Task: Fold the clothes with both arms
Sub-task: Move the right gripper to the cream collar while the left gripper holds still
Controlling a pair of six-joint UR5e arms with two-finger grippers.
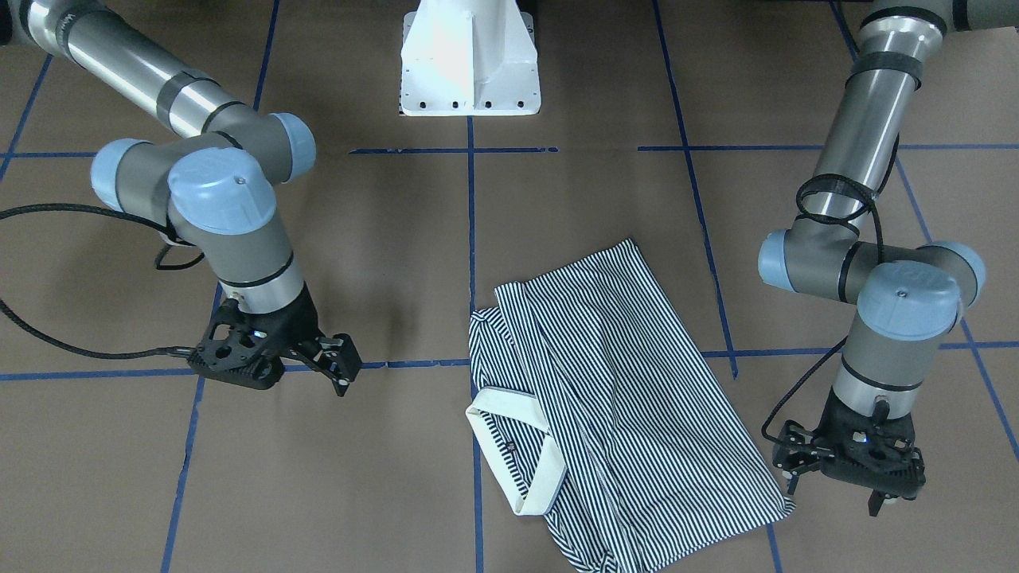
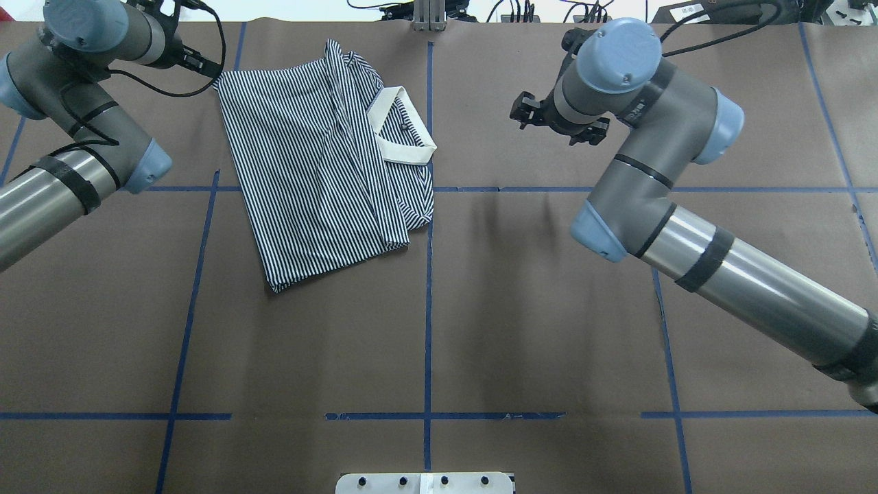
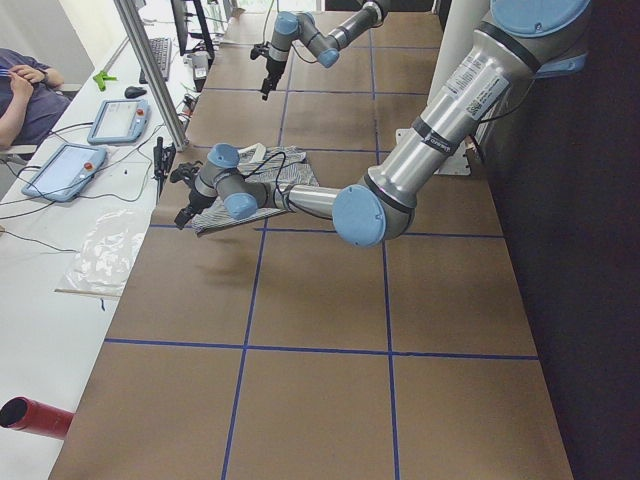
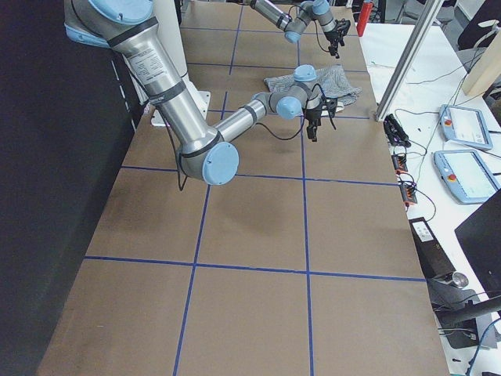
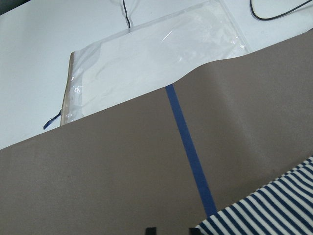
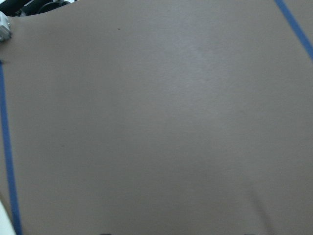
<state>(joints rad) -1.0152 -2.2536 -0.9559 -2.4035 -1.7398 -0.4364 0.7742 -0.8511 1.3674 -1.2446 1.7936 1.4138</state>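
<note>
Striped polo shirt (image 1: 637,382), folded, near surface's operator-side edge. Both arms bent, wrists downward: left end effector (image 1: 836,485) spread beside shirt corner; right end effector (image 1: 338,370) spread, well apart.

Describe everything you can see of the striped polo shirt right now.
The polo shirt is soft cloth in thin navy-and-white stripes with a cream collar and a buttoned placket. It lies partly folded lengthwise, flat on the brown table cover, on the robot's left side near the far edge. Nothing grips it; the left gripper hangs just off one corner.
</note>
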